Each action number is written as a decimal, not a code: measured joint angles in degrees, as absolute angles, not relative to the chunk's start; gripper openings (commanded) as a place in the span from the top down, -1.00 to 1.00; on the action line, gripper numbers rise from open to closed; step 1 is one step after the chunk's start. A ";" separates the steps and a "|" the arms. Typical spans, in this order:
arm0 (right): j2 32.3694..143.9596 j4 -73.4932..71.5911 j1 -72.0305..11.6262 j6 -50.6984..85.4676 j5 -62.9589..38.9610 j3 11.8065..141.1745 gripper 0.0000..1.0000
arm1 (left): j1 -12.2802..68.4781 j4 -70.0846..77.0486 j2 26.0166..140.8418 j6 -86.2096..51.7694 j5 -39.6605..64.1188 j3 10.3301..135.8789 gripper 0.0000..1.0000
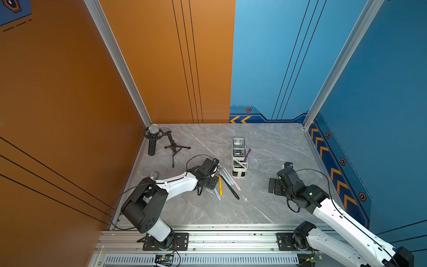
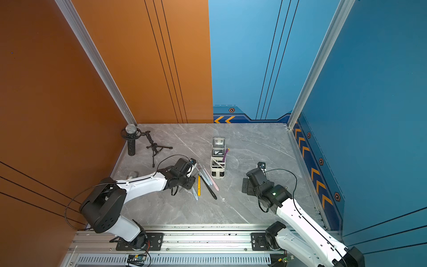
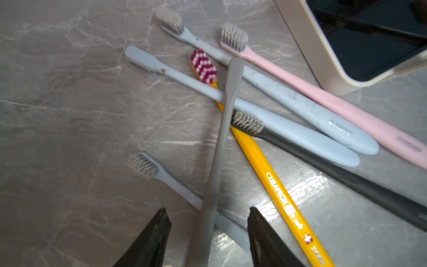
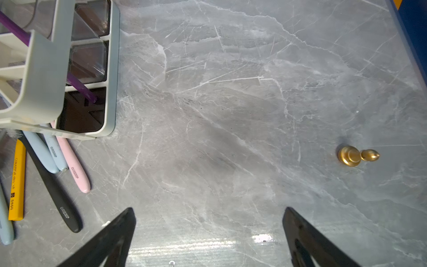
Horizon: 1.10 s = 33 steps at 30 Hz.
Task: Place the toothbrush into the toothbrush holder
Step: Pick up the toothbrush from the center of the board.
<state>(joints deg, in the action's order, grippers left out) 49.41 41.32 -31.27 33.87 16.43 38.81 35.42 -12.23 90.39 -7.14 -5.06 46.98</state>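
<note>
Evidently the left pincer [image 3: 209, 210] straddles the slim grey plastic toothbrush [image 3: 227, 111], jaws apart with a gap each side, probably because it lies topmost on the pile of brushes [image 3: 288, 129] and should lift free. The narrow white rectangular toothbrush holder [image 1: 239, 173] stands just beside, a purple brush [image 1: 247, 156] leaning inside. The right pincer [image 4: 209, 209] hangs wide apart over bare marbled surface [image 4: 231, 115]

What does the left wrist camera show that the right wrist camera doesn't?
Left wrist only: a grey toothbrush between the fingers of the open left end effector, and red-and-white bristles. Right wrist only: a small gold piece, a purple toothbrush in the toothbrush holder, the open right end effector. Both: the toothbrush holder, yellow toothbrush, pink toothbrush, black toothbrush.
</note>
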 measured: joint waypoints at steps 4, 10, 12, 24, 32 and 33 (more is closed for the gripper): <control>49.17 41.30 -30.87 33.85 16.21 38.61 -1.00 | 35.14 -12.38 91.68 -6.92 -4.86 47.66 -0.09; 47.86 41.28 -30.37 33.45 15.27 38.50 -1.00 | 34.50 -12.51 94.35 -6.70 -4.64 48.45 -0.01; 47.64 41.23 -30.13 33.43 15.18 38.48 -1.00 | 34.02 -12.47 94.48 -6.42 -4.21 48.66 0.02; 47.11 40.34 -26.52 33.28 14.04 37.41 -1.00 | 32.51 -12.47 94.52 -5.54 -2.22 48.64 0.30; 45.71 39.81 -25.80 33.30 13.06 36.40 -1.00 | 32.51 -12.47 94.52 -5.41 -2.09 48.66 0.52; 45.69 39.79 -25.69 33.32 13.06 36.32 -1.00 | 32.51 -12.47 94.52 -5.43 -2.11 48.66 0.53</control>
<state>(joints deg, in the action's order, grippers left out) 45.69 39.79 -25.69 33.32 13.06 36.32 32.51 -12.47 94.52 -5.43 -2.11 48.66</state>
